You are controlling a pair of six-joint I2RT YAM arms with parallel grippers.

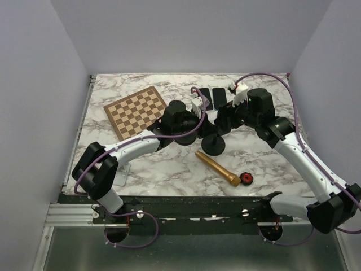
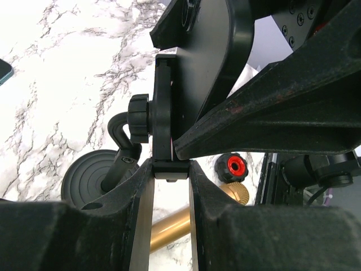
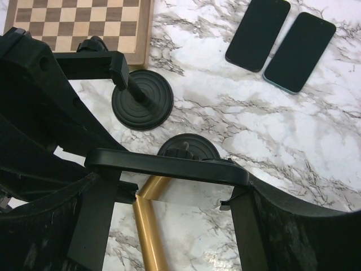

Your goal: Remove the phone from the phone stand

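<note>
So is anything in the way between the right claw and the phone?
Nothing visible. The right gripper has a finger against each edge of the phone stand's holder, while the left gripper pinches the bottom of the phone stand.

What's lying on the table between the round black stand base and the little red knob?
A gold rod, running diagonally from near the stand base to beside the red knob. The top view shows it.

Even, diffuse overhead light. The marble table (image 1: pixel 169 169) reads bright, nearly blown out in the left wrist view's upper left. Shadows are soft and short. Nearest black parts look blurred, perhaps underexposed.
</note>
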